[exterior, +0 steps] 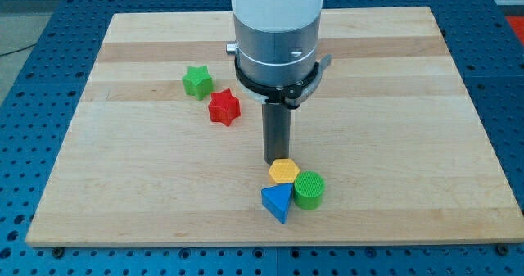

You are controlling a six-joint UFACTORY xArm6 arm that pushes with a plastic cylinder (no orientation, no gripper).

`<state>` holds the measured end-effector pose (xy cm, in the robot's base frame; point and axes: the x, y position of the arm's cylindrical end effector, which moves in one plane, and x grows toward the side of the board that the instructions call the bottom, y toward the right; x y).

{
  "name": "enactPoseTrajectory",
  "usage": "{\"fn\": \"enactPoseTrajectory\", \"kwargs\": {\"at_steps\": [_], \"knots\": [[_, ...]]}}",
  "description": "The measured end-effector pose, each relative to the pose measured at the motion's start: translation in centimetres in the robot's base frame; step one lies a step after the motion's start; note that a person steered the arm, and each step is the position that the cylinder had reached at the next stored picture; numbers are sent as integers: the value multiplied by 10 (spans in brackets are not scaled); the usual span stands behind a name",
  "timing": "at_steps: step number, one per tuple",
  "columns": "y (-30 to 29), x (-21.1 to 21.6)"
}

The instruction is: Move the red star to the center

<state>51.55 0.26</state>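
On the pale, grained wooden board [393, 104], the matte red star [223, 108] lies left of centre, just beside the green star [196, 81]. My tip [275, 161] has no jaws and holds nothing. It sits at the top edge of the yellow hexagon [284, 171], which clusters with the ribbed green cylinder [309, 189] and blue triangle [277, 201].

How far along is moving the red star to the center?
Nothing looks done: the red star sits left of the board's middle, beside the green star. My tip is far from it, right behind the yellow hexagon. Reaching the star and pushing it rightward both remain.
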Motion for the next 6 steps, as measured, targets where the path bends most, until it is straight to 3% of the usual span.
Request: {"fn": "enactPoseTrajectory", "kwargs": {"at_steps": [4,6], "knots": [[-35,0],[-110,-23]]}}
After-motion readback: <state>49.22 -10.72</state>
